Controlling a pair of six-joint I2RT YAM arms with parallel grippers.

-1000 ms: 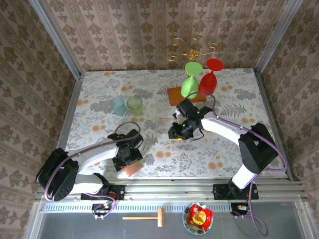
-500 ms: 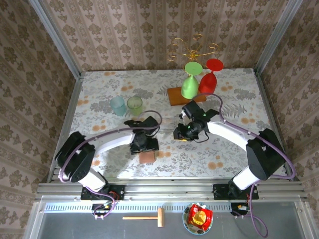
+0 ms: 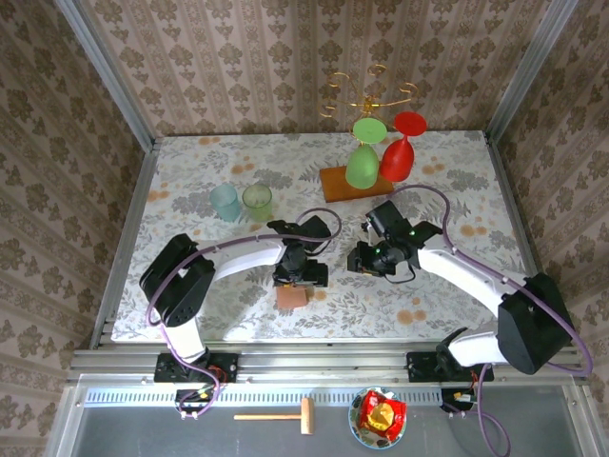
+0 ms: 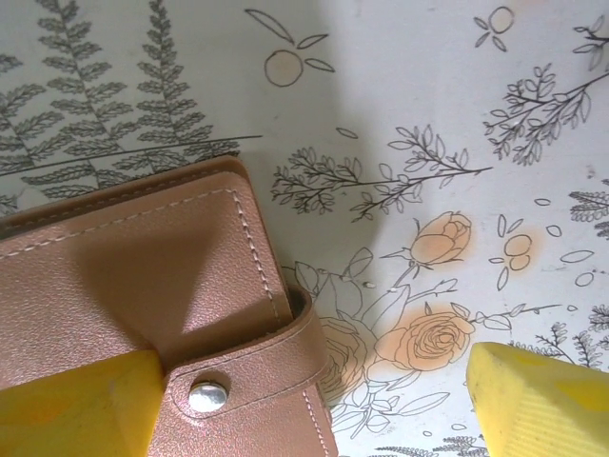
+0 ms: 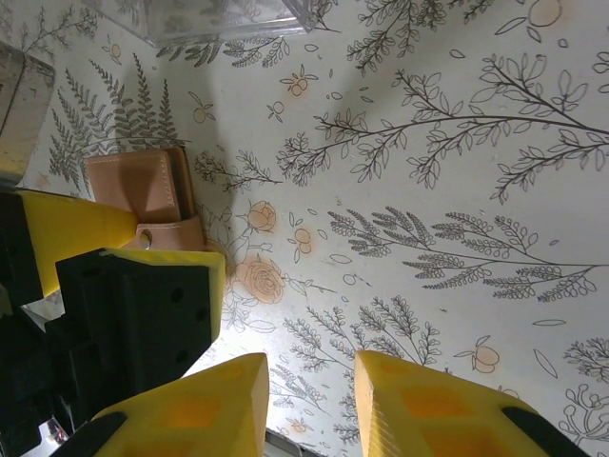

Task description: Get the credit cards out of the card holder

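At the far left of the table (image 3: 190,286), a blue cup (image 3: 225,202) and a green cup (image 3: 257,199) are seen side by side, well apart from both arms. Nearer the centre, the left gripper (image 3: 297,282) is poised directly over the card holder (image 3: 291,297), which is laid flat on the floral cloth near the front edge. In the left wrist view the card holder (image 4: 143,286) is shown closed, its strap fastened with a metal snap (image 4: 207,395). The left gripper (image 4: 314,409) is spread wide; one yellow finger is placed over the holder's edge by the snap, the other is over bare cloth, so nothing is clamped. To the right, the right gripper (image 3: 356,260) is held just beside the left one. From the right wrist view, the right gripper (image 5: 309,405) is parted by a small gap and nothing is held; cloth is visible between the fingers. The card holder (image 5: 143,190) is seen there to the left, under the other gripper's fingers. Further back, an orange-brown board (image 3: 335,183) is seen bearing a green goblet (image 3: 362,164) and a red goblet (image 3: 400,157).
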